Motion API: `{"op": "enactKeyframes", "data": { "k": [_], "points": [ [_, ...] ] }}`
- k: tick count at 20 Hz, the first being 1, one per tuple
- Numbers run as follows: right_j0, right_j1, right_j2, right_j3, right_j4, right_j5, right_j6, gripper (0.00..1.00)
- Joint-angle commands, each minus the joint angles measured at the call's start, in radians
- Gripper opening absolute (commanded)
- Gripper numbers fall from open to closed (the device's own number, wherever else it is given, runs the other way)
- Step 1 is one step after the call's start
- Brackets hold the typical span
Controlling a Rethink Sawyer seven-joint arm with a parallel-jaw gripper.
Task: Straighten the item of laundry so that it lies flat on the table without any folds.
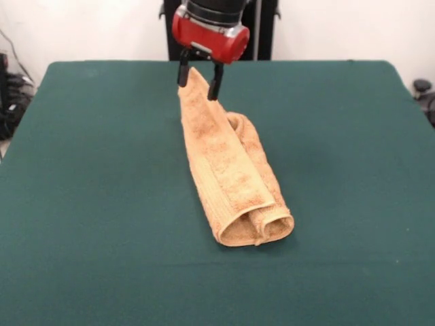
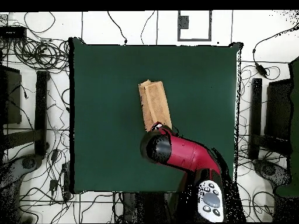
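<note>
You have the gripper clamped on 1 end of the towel, its 2 black fingers pinching the cloth from either side, with that end lifted clear of the table while the rest trails down and away from the pinch. The towel sits near the middle of the table, well apart from every edge, so you have room to work in any direction. The end of the towel farthest from the gripper rests on the green top and shows 2 rolled layers curled in on themselves, so the cloth is folded lengthwise into a narrow strip and nowhere near flat yet. From the overhead view the arm covers the gripped end and only the far part of the strip shows, so trust the front view for the grip. To do this step well, my judgement is that you should pull the held end away from the resting end, slowly, letting friction on the table hold the far end while the strip stretches out. Keep the lift low; raising it high would likely drag the whole bundle along. The lengthwise rolls will probably need a separate sideways pull from 1 long edge.
</note>
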Motion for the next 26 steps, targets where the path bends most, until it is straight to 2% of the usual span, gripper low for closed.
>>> {"op": "enactKeyframes", "data": {
  "k": [1,4,6,8,10,17,26],
  "points": [
    [0.046,0.029,0.092,0.027,0.020,0.175,0.100,1.00],
    [0.039,0.063,0.096,0.010,0.028,0.159,0.114,1.00],
    [0.003,0.077,0.128,-0.020,-0.013,0.160,0.034,1.00],
    [-0.017,0.075,0.145,-0.022,-0.037,0.114,0.005,1.00],
    [0.010,0.053,0.101,-0.028,-0.050,0.124,0.019,1.00],
    [0.008,0.070,0.113,-0.057,-0.080,0.182,-0.010,1.00],
    [-0.075,0.053,0.212,-0.057,-0.167,0.223,-0.132,1.00]
  ]
}}
